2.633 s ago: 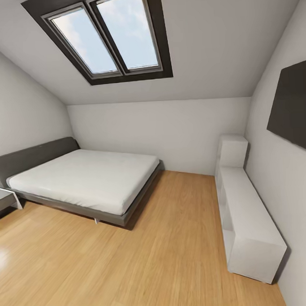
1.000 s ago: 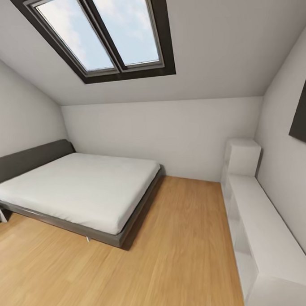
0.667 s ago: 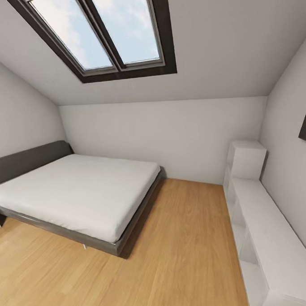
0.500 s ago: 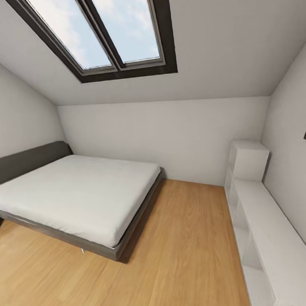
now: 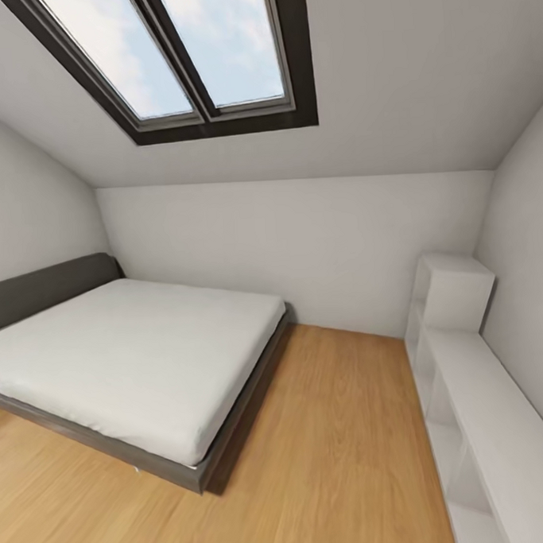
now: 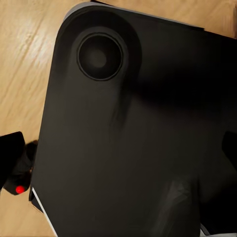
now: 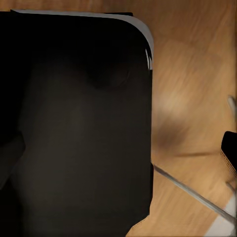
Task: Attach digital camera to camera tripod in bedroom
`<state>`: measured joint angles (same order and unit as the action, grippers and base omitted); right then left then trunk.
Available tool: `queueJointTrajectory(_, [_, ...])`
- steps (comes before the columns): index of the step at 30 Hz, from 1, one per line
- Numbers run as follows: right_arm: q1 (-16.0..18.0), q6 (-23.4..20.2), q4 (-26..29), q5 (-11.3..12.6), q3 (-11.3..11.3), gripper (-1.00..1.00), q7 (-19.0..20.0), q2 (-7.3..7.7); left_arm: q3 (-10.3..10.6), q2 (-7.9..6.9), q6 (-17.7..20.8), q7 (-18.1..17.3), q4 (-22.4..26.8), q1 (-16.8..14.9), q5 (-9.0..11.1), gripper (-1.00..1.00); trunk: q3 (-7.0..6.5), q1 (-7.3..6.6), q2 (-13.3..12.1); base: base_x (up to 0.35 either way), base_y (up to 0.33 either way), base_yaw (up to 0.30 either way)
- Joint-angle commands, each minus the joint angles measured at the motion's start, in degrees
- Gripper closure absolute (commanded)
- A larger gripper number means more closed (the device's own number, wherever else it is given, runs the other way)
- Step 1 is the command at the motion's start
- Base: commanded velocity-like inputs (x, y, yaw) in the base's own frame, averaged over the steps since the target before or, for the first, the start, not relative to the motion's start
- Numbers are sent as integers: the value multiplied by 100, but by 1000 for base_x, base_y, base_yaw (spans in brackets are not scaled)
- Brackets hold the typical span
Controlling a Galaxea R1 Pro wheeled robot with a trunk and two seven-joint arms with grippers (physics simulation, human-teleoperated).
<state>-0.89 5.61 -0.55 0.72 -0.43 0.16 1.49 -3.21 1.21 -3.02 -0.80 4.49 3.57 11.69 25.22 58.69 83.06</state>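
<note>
Apparently digital camera beside left end effector finger; grip state unclear both arms.

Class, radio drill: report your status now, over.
Left gripper, right gripper: fingers apart. Digital camera beside left finger. Camera tripod leg near right. Ahead: bed, shelf.

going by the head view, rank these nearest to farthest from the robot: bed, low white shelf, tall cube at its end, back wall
1. low white shelf, right side, running out of the bottom edge
2. bed, left, its corner a little further in
3. tall cube, far right
4. back wall, behind everything
</note>
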Motion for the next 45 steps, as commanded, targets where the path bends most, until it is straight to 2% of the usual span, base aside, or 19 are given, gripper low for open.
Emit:
queueJointTrajectory(1, [1,27,-6,7,-3,-100,2,0,-30,2,-5,-8,9,3,18,-100,3,4,2,322,0,0])
queueJointTrajectory(22, [1,27,-6,7,-5,-100,2,6,-33,2,-5,-9,10,3,14,-100,3,4,2,320,0,0])
queueJointTrajectory(32, [1,-36,-6,16,2,-100,6,-19,-39,2,-5,-8,17,3,9,-100,3,4,2,48,0,38])
queueJointTrajectory(45, [1,-38,7,-1,-13,-100,1,-4,-39,0,-5,-8,17,3,9,-100,3,4,2,3,0,247])
